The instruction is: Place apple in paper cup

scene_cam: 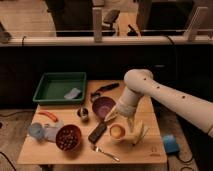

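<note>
The paper cup (117, 132) is a small white cup standing at the front middle of the wooden table (145, 152). The orange-yellow apple (117, 131) shows inside its mouth and fills it. My gripper (111, 119) is at the end of the white arm (165, 97), which comes in from the right. It hangs just above and behind the cup's left rim, between the cup and the purple bowl (103, 106).
A green tray (55, 86) holding a grey cloth (73, 93) stands at the back left. A metal cup (83, 113), carrot (48, 115), light blue cup (35, 130), red bowl (68, 138), black bar (97, 132), fork (105, 152) and pale yellow corn-like piece (138, 131) surround the cup.
</note>
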